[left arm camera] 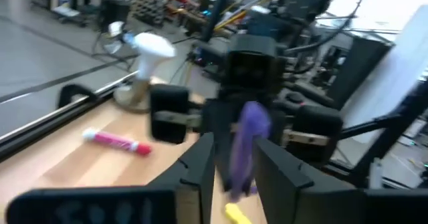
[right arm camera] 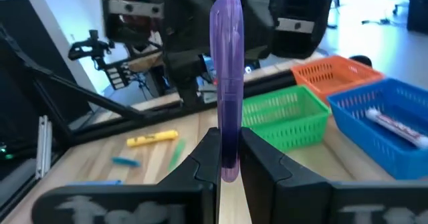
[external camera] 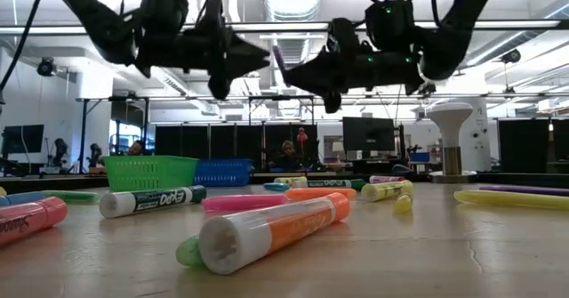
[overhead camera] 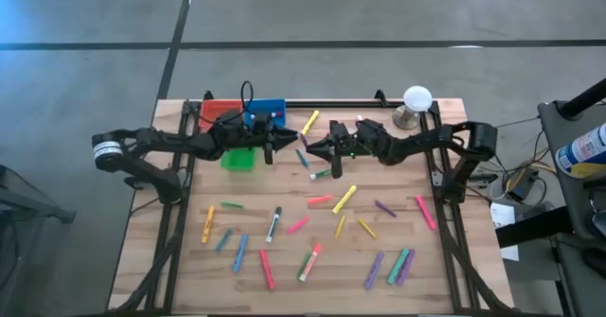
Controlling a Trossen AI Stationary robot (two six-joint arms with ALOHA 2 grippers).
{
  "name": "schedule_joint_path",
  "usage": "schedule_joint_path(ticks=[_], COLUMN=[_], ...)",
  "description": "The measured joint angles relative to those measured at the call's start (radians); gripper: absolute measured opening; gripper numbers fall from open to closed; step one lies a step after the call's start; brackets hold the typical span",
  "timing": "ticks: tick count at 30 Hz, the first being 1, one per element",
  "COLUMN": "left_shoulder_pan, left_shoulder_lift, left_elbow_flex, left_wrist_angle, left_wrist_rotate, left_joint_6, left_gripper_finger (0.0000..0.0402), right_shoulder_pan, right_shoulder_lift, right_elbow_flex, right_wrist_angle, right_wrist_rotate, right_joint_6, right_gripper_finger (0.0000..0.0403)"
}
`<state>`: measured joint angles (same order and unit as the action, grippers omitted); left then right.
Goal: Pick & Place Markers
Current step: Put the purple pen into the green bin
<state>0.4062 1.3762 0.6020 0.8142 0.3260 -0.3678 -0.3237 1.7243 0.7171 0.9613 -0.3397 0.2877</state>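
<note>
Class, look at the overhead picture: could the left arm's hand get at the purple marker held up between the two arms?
Probably yes. The right hand holds the purple marker upright in mid-air, and the left hand faces it with open fingers on either side; nothing lies between them.

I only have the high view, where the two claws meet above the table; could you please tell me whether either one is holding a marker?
Observer: Yes, the right claw is shut on a purple marker, which sticks out past its fingers.
Operator: Thank you. Is the left claw gripping it too?
Observer: It appears not. The left claw is open, with its fingers apart on either side of that marker.
Operator: Is anything in the blue bin?
Observer: Yes, the blue bin has a white marker lying in it.
</note>
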Motion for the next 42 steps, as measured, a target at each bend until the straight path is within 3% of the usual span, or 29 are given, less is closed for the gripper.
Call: schedule_joint_path(ticks=[24, 30, 32, 37, 42], left_shoulder_pan=[-0.026, -0.028, -0.028, -0.020, 0.014], left_shoulder_lift=[0.011, 0.041, 0.042, 0.019, -0.066], left_elbow_flex=[0.078, 0.096, 0.101, 0.115, 0.147], left_wrist_angle=[-0.001, -0.001, -0.002, -0.023, -0.250], left_wrist_rotate=[-0.028, -0.028, -0.030, -0.029, -0.056], left_joint_6=[0.011, 0.016, 0.024, 0.024, 0.053], left_gripper_finger=[0.0105, 0.0062, 0.0042, 0.0037, 0.0037], right_shoulder_pan=[-0.004, -0.004, -0.004, -0.004, -0.006], right_shoulder_lift=[-0.001, -0.001, -0.002, -0.003, -0.003], right_elbow_flex=[0.048, 0.048, 0.048, 0.049, 0.049], right_wrist_angle=[-0.008, -0.008, -0.005, -0.007, -0.057], right_wrist_rotate=[-0.028, -0.026, -0.024, -0.028, -0.028], right_joint_6=[-0.027, -0.031, -0.030, -0.032, -0.043], right_gripper_finger=[0.0034, 0.0035, 0.0042, 0.0082, 0.0116])
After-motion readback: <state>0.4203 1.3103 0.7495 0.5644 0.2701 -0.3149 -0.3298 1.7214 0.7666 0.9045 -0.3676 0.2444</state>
